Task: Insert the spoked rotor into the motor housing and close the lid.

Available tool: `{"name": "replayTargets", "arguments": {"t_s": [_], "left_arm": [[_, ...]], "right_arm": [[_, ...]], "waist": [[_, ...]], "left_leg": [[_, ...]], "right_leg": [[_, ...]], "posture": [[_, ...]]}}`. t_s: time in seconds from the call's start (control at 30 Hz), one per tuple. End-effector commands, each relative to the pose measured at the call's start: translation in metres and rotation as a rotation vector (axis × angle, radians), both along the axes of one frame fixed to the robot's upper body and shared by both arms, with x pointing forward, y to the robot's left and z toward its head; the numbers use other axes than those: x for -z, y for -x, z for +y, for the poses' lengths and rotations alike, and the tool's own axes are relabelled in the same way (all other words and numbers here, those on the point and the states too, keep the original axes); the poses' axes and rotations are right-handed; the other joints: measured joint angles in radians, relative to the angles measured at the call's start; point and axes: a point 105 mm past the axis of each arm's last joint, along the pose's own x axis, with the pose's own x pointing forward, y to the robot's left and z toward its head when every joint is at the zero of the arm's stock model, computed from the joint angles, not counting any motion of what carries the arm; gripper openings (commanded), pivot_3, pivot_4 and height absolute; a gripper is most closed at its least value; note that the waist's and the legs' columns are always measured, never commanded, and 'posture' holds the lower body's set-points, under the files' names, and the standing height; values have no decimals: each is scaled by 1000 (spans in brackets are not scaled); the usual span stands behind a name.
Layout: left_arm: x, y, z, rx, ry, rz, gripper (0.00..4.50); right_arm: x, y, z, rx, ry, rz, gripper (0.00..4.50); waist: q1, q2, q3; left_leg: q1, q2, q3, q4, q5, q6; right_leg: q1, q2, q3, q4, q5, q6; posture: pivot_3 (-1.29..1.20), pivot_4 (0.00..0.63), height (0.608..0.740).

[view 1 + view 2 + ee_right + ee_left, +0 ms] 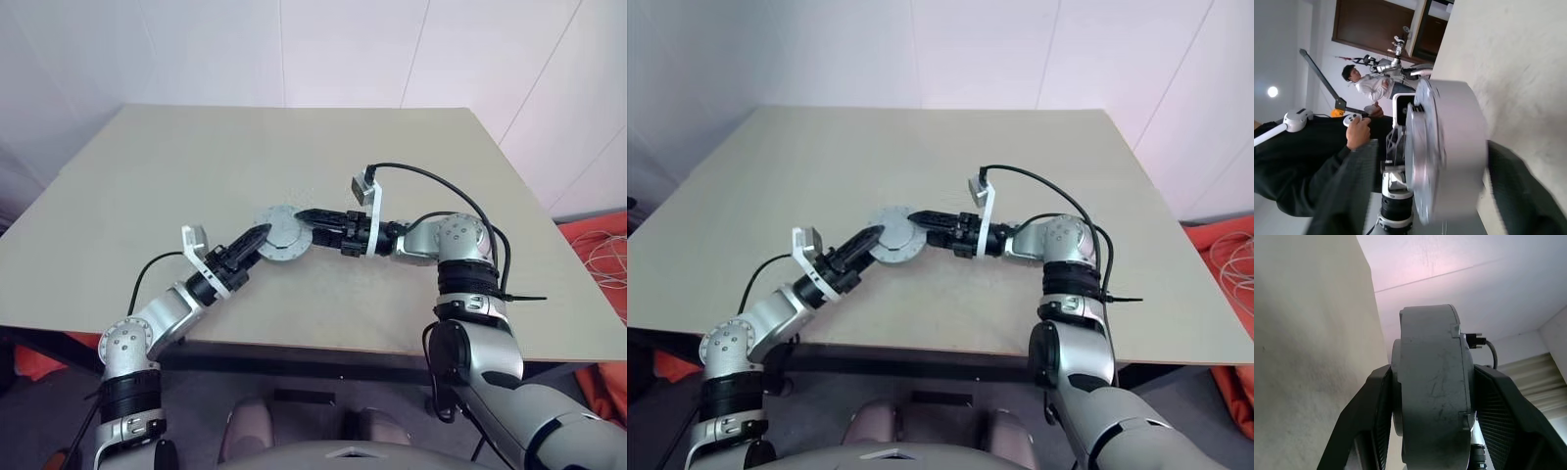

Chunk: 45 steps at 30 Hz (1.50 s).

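A thick round silver-grey body, the motor housing [1432, 382], hangs above the middle of the table. The flat silver-grey face turned toward the head views looks like the lid [281, 235] on it. My left gripper [261, 235] comes from the lower left and is shut on the housing, a black finger [1369, 406] pressed on each flat side. My right gripper [306, 216] reaches in from the right. Its fingers [1520, 181] stand wide open on either side of the housing [1454, 147], apart from it. The spoked rotor is hidden.
The beige table [147, 176] is bare around the two arms; its front edge runs just below them. In the right wrist view a person [1369, 85] stands behind, and a hand [1358, 132] holds a controller. Orange fabric and cables [602, 255] lie on the floor at the right.
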Motion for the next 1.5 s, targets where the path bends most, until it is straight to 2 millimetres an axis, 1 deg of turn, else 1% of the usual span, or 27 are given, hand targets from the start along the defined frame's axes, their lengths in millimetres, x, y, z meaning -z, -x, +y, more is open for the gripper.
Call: {"name": "replayTargets", "arguments": {"t_s": [0.03,0.13,0.23,0.4,0.53,0.63,0.67,0.77,0.83,0.9,0.97,1.0,1.07,1.13,1.2,1.3,1.4,1.5], "left_arm": [[-22,0,2,-4,29,-89,2099],[-24,-1,6,-29,35,-93,2099],[-28,-3,16,-76,54,-100,2099],[-28,-8,33,-177,64,-95,2098],[-31,-16,51,-301,90,-88,2098],[-28,-26,65,-402,91,-57,2098],[-25,-30,71,-440,87,-39,2098],[-13,-47,95,-606,60,49,2098],[-6,-54,105,-670,41,98,2098],[1,-60,114,-730,3,131,2098],[7,-63,122,-778,-15,165,2098],[8,-65,126,-805,-24,174,2098],[12,-67,133,-839,-39,196,2098],[15,-69,138,-865,-57,212,2098],[16,-70,145,-908,-78,212,2098],[19,-70,158,-966,-77,229,2097],[19,-71,162,-983,-22,245,2097],[28,-71,166,-1011,5,309,2097]], "right_arm": [[-9,4,4,-25,-3,-55,4500],[1,6,0,-26,40,-36,4500],[14,8,-6,-28,95,-9,4500],[39,-7,-30,78,225,30,4500],[46,-20,-50,155,322,-13,4500],[40,-29,-57,189,358,-91,4500],[37,-32,-59,202,379,-143,4500],[10,-40,-60,216,428,-489,4500],[-8,-36,-55,202,393,-680,4500],[-23,-26,-48,156,365,-840,4500],[-30,-17,-44,110,368,-965,4500],[-32,-14,-42,92,381,-1024,4500],[-27,-6,-38,12,435,-1122,4500],[-21,0,-36,-45,465,-1181,4500],[-14,5,-35,-98,487,-1207,4500],[-11,5,-34,-107,498,-1220,4500],[-8,7,-33,-125,490,-1211,4500],[-8,7,-33,-127,484,-1208,4500]], "waist": [[-1,0,0],[-1,0,0],[-1,0,0],[-2,-1,0],[-3,-1,0],[-3,-1,0],[-3,-1,0],[-2,-2,0],[0,-2,0],[-1,-5,-1],[1,-8,-1],[1,-9,-1],[2,-13,-1],[3,-16,-1],[2,-17,-1],[-2,-17,0],[-6,-18,0],[-6,-18,0]], "left_leg": [[0,0,0,0,0,0],[0,0,0,0,0,0],[1,0,0,0,0,0],[1,0,0,0,0,0],[0,0,0,1,0,0],[0,0,0,1,0,0],[0,0,0,1,0,0],[0,0,0,1,0,0],[0,0,-1,2,0,0],[0,0,-1,2,0,1],[0,-1,-1,2,-1,2],[0,-1,-2,2,-1,2],[0,-1,-2,2,-1,2],[0,-1,-2,3,-1,2],[0,-1,-2,3,-1,2],[0,-1,-2,4,-1,2],[0,-1,-2,7,-1,2],[0,-1,-3,9,-2,3]], "right_leg": [[0,0,0,0,0,0],[0,0,0,0,0,0],[1,0,0,0,0,0],[3,0,0,0,0,0],[3,0,0,0,0,0],[3,0,0,0,0,0],[3,0,0,0,0,0],[3,0,0,0,0,1],[4,0,0,0,1,2],[4,0,0,-1,2,6],[4,0,0,-1,1,9],[3,0,0,-1,1,10],[4,0,0,-1,1,10],[4,0,0,-1,1,10],[4,0,0,-1,1,10],[4,0,0,0,1,9],[5,0,0,1,0,7],[6,0,0,1,0,6]], "posture": [[0,0,740],[0,0,740],[0,0,740],[0,0,740],[0,0,740],[0,0,740],[0,0,740],[0,0,740],[0,0,740],[0,0,740],[0,0,740],[0,0,740],[0,0,740],[0,0,740],[0,0,740],[0,0,740],[0,0,740],[0,0,740]]}}
